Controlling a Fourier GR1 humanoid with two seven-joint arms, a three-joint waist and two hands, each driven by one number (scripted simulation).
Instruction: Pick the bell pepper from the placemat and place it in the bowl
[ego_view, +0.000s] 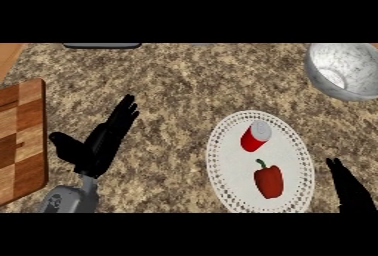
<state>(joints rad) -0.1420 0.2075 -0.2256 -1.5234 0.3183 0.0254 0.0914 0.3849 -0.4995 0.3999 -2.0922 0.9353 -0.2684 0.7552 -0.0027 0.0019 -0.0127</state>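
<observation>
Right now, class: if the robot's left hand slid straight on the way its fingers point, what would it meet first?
The left hand points up and slightly right over bare counter. The way looks free to the counter's far edge; it passes left of the placemat.

You will find no text, label, brand, number or sign that can be read here. The red can on the placemat shows you only a plain side and a pale top, with no lettering to make out.
</observation>
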